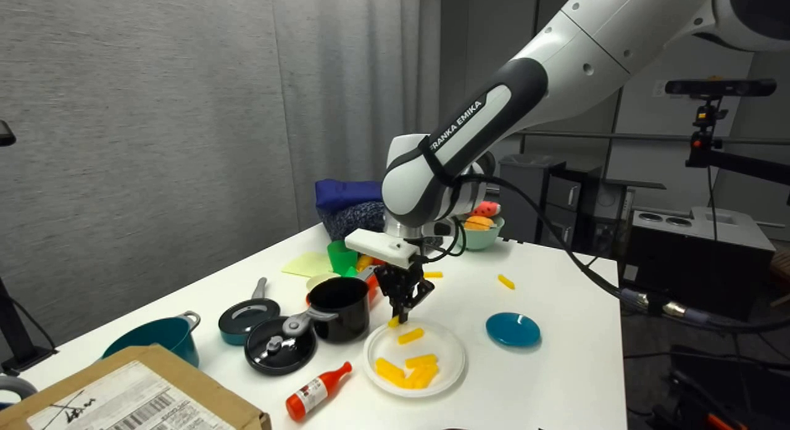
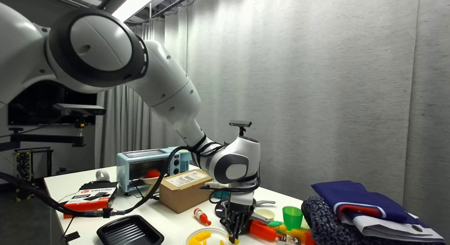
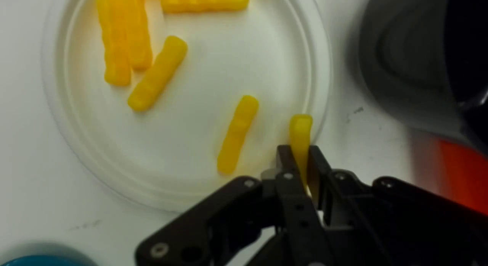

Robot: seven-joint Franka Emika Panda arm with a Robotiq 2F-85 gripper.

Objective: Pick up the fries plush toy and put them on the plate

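A yellow plush fry (image 3: pixel 300 128) is pinched between the 2 fingers (image 3: pixel 284 156) of the gripper (image 3: pixel 300 155), with its far end left sticking out past them. It is held at the rim of the white plate (image 3: pixel 202 79); whether the plate is touched by it cannot be told. At least 5 other fries (image 3: pixel 238 134) are laid on the plate: 1 is set by itself near the held fry, and the rest are grouped closer to the opposite side. 2 more fries (image 1: pixel 506 282) are seen on the white table (image 1: pixel 555 380), well apart from the plate. The plate is placed between a black pot (image 1: pixel 338 313) and a teal-blue dish (image 1: pixel 513 329), with a gap left on either side. Near the pot, a black lid (image 1: pixel 281 359) and a grey-handled teal pan (image 1: pixel 233 337) are shown. A red sauce bottle (image 1: pixel 318 391) is laid on its side near the plate, and a cardboard box (image 2: pixel 184 195) is seen in both exterior views. In an exterior view, a light-blue toaster oven (image 2: pixel 146 164), a red-fronted VELCRO box (image 2: pixel 92 202) and a black ridged pan (image 2: pixel 130 231) are set on the same table.
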